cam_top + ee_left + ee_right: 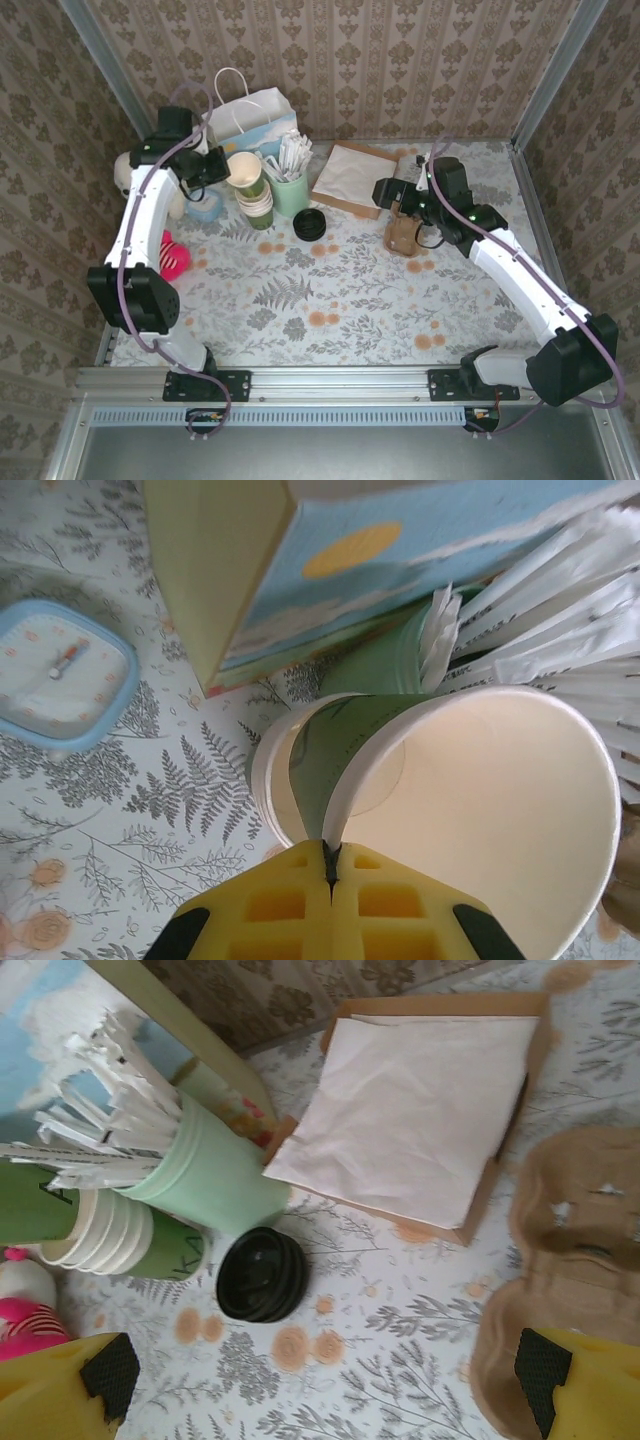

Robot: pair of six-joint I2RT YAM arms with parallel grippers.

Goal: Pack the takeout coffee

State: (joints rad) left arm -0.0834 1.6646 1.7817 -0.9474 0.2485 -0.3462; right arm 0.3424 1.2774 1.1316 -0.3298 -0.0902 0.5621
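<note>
My left gripper (222,166) (330,858) is shut on the rim of a lidless green paper cup (243,168) (480,810) with a cream inside. The cup is tilted and sits partly out of the stack of green cups (257,203) (268,780) (110,1230). A black lid stack (309,224) (262,1274) lies on the table right of the cups. My right gripper (392,198) (320,1405) hangs open over the table between the lids and a brown cardboard cup carrier (405,237) (570,1260), nothing between its fingers. A lidded takeout coffee is out of view.
A mint cup of wrapped stirrers (290,188) (205,1175) (390,660) stands behind the lids. A white paper bag (250,115) (350,560) is at the back left, a napkin tray (350,178) (410,1110) at back centre. A blue clock (205,208) (60,675) and pink toy (173,255) lie left.
</note>
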